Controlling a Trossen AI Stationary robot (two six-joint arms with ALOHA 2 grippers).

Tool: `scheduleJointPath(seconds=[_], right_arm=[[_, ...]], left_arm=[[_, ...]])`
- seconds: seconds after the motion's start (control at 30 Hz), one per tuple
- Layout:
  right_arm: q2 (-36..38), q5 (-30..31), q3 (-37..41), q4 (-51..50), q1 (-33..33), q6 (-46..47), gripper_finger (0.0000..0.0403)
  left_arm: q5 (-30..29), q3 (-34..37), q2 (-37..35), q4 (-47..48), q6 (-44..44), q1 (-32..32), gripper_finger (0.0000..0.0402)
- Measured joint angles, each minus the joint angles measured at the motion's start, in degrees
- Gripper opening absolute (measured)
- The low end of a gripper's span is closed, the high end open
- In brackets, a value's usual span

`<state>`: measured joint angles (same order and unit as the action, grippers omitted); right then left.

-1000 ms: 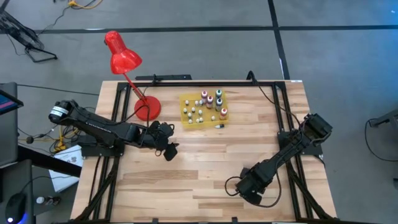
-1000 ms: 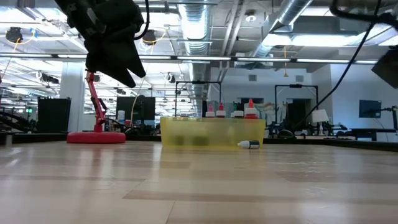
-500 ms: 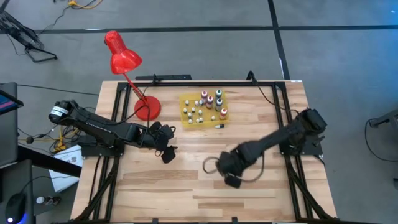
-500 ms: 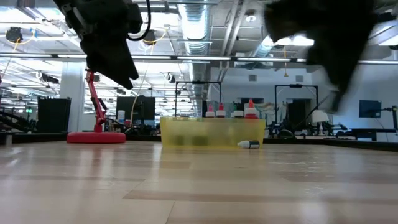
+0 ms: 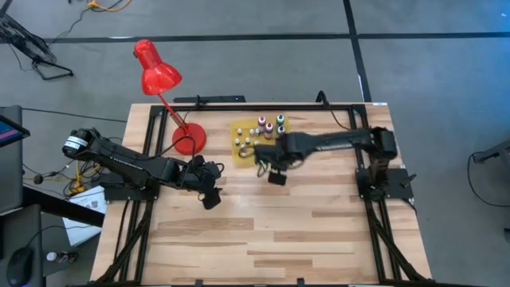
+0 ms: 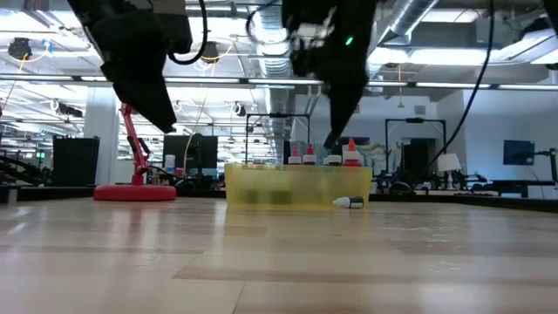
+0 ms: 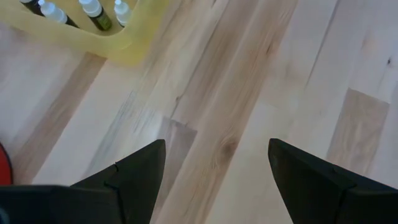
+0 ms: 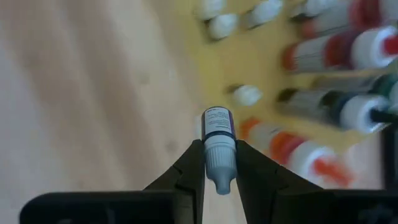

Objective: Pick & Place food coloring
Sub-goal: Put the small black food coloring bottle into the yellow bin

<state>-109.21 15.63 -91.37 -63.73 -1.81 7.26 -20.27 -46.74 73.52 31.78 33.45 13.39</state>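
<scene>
One bottle [image 8: 217,143] is pinched between the right fingers [image 8: 219,163], its long axis along them, directly above the yellow mat's [image 5: 241,127] near edge. Left fingers [image 7: 214,180] are spread, idling toward the worktop's [image 5: 319,231] left edge.

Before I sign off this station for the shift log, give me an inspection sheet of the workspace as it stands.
Surface: wooden table, bare toward the near edge.
Job's things: food coloring bottles standing in a yellow holder; one small bottle lying on the table beside it.
Clutter: red desk lamp standing at the table's far left.
Grippers: right gripper shut on a dark bottle with a pale cap, above the holder; left gripper open, empty, over bare wood left of the holder.
Cables: a loop hanging at the right arm.
Surroundings: grey floor, open room with ceiling ducts; no person seen.
</scene>
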Motion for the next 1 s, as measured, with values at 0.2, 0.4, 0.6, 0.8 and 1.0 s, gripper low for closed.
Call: scheduleJointPath(seconds=[0.2,0.4,0.6,0.8,1.0], right_arm=[[-6.73,1.83,-6.73,-2.07,-6.0,-6.7,0.0065],[-11.73,1.62,-12.75,-4.49,-8.76,-11.99,0.0065],[-16.59,1.05,-17.31,-6.42,-9.4,-17.79,0.0065],[-19.47,0.77,-19.1,-7.02,-9.55,-21.48,0.0065],[-19.65,-0.21,-19.12,-5.84,-9.55,-24.64,0.0065]], left_arm=[[-1.18,0.0,0.0,0.83,-0.77,0.0,0.0277],[-2.97,0.0,0.0,1.61,0.26,0.0,0.0277],[-2.97,0.0,0.0,2.34,2.56,0.02,0.0277],[-2.97,0.0,0.0,2.3,3.96,0.0,0.0277],[-2.99,0.0,0.0,2.24,5.38,0.02,0.0277]])
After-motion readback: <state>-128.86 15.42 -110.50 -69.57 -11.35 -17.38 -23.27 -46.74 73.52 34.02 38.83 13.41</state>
